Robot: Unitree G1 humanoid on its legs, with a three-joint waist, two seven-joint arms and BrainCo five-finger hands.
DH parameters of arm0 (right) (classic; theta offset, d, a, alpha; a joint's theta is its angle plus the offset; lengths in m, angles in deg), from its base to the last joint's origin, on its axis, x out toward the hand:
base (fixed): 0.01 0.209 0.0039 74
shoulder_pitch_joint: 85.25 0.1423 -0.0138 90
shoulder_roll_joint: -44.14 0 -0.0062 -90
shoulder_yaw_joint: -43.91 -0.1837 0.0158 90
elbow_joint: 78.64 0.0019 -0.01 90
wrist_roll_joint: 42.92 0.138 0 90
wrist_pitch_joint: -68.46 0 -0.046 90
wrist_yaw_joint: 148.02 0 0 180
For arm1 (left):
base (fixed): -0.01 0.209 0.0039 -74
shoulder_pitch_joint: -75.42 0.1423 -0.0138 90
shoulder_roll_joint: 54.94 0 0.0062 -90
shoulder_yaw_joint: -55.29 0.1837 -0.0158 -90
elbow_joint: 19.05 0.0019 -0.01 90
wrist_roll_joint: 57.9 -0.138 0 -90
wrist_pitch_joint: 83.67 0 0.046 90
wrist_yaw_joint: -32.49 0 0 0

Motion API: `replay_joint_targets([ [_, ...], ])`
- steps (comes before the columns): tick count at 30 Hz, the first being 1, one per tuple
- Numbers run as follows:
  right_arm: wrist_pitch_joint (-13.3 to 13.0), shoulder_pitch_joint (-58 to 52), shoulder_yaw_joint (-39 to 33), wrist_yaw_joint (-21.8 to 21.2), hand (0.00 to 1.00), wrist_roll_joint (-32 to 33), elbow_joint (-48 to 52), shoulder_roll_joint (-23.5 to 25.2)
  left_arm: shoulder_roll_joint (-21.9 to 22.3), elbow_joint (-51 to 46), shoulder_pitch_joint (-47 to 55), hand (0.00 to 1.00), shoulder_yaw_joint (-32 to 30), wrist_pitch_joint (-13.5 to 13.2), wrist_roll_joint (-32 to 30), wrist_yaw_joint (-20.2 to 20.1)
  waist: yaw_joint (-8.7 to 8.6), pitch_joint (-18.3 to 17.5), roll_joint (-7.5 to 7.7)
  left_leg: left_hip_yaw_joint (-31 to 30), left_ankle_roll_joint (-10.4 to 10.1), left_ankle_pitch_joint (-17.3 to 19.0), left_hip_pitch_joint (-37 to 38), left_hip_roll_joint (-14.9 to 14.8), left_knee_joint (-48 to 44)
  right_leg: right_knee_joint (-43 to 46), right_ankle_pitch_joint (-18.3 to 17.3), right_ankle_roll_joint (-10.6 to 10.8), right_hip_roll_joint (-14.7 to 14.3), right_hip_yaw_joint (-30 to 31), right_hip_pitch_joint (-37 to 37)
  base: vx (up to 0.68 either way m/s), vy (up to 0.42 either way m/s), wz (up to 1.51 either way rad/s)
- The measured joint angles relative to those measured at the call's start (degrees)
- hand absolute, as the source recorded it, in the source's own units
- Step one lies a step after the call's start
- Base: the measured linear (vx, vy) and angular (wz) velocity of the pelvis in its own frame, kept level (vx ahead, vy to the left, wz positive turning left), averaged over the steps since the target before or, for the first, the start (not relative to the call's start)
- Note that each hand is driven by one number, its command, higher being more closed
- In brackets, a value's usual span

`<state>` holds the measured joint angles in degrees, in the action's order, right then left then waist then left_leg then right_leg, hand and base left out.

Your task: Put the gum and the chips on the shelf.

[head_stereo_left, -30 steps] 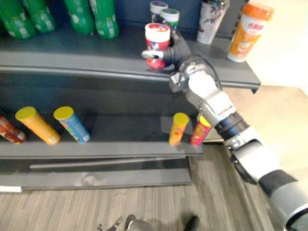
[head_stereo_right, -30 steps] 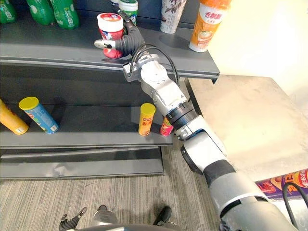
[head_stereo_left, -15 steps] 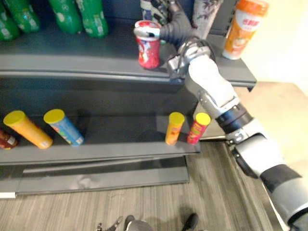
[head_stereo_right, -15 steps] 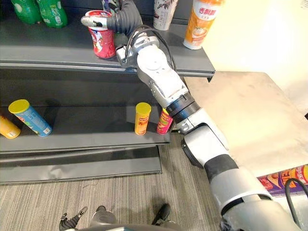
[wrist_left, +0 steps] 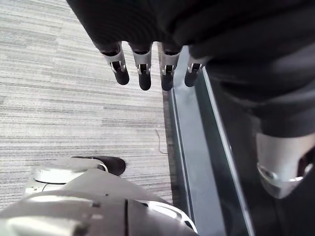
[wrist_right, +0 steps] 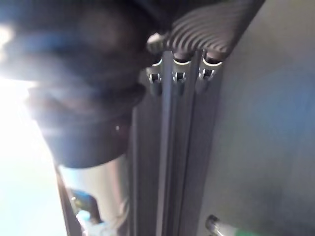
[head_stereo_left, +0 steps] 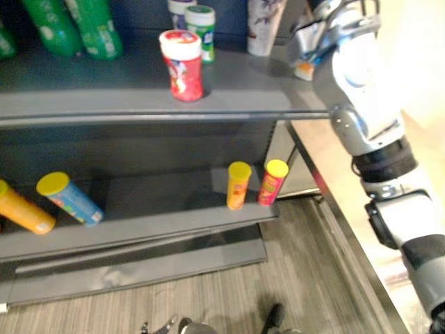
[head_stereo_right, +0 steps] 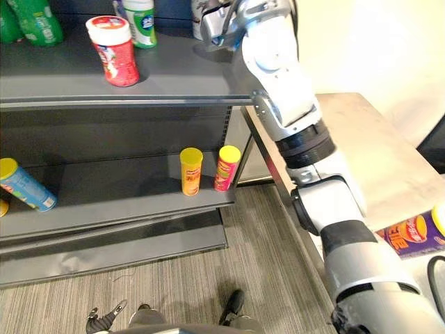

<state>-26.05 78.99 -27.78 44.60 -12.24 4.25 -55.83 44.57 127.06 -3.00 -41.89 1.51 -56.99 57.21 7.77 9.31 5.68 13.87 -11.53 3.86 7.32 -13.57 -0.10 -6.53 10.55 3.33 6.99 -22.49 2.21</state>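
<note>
Upper dark grey metal shelf [head_stereo_left: 243, 83]: front strip bare from the red white-lidded gum canister [head_stereo_left: 182, 64] to the right end. At the back: green-and-white bottle [head_stereo_left: 200, 24], white patterned cup [head_stereo_left: 266, 24], green plastic bottles [head_stereo_left: 69, 24] at left. Lower shelf [head_stereo_left: 160, 198]: open middle between the blue yellow-capped tube [head_stereo_left: 66, 198] and the yellow tube [head_stereo_left: 238, 184], red tube [head_stereo_left: 272, 182] just beside it.

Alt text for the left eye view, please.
A red gum tub with a white lid stands upright on the top shelf, nothing touching it; the robot's right arm rises at its right end. Four chip tubes sit on the lower shelf.
</note>
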Motion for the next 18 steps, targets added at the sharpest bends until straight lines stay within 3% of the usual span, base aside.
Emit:
replay_joint_targets([
  [2,-1.05,-3.03,-3.12,-0.63,0.00,2.07,4.70,-3.98,-0.23,0.48,-0.02,0.00,-0.07,-0.04,0.01,-0.05,-0.43,-1.05,0.11,1.55,-0.07,0.06,0.16,-0.02,0.08,0.01,0.33,-0.10,-0.31,1.45,0.94,0.03,0.022,-0.30],
  [7,-0.73,-11.78,-8.93,-0.52,0.00,5.68,11.57,-12.15,-0.39,1.16,0.91,0.00,-1.09,-0.21,0.07,-0.19,-3.74,-2.24,-0.11,4.97,-0.23,0.77,1.93,-0.17,0.09,0.00,0.42,-0.06,-1.15,4.71,1.65,0.01,0.011,-0.33],
  [11,-0.74,-20.27,-15.82,-0.11,0.00,7.82,14.88,-15.29,-0.27,2.97,1.16,0.00,-1.12,-1.24,0.23,-0.19,-5.17,-3.54,-0.72,7.24,-0.43,1.48,2.72,-0.23,0.17,-0.01,0.12,-0.42,-1.58,6.07,2.32,0.00,0.012,-0.30],
  [16,-0.96,-37.46,-25.91,-1.55,0.00,11.00,22.75,-13.72,0.17,3.92,1.53,0.00,-1.67,-2.23,0.57,-0.18,-7.38,-4.36,-1.86,9.09,-0.51,1.85,3.70,-0.35,0.73,0.02,0.23,-0.36,-2.08,7.44,2.54,0.04,0.029,-0.21],
  [18,-0.69,-46.86,-26.58,-3.77,0.00,11.48,25.75,-8.05,0.26,4.48,1.51,0.00,-1.96,-2.31,0.57,-0.16,-8.12,-4.81,-2.19,9.47,-0.50,2.06,3.93,-0.49,0.43,0.02,0.51,-0.02,-2.24,8.03,2.54,0.05,0.036,-0.11],
])
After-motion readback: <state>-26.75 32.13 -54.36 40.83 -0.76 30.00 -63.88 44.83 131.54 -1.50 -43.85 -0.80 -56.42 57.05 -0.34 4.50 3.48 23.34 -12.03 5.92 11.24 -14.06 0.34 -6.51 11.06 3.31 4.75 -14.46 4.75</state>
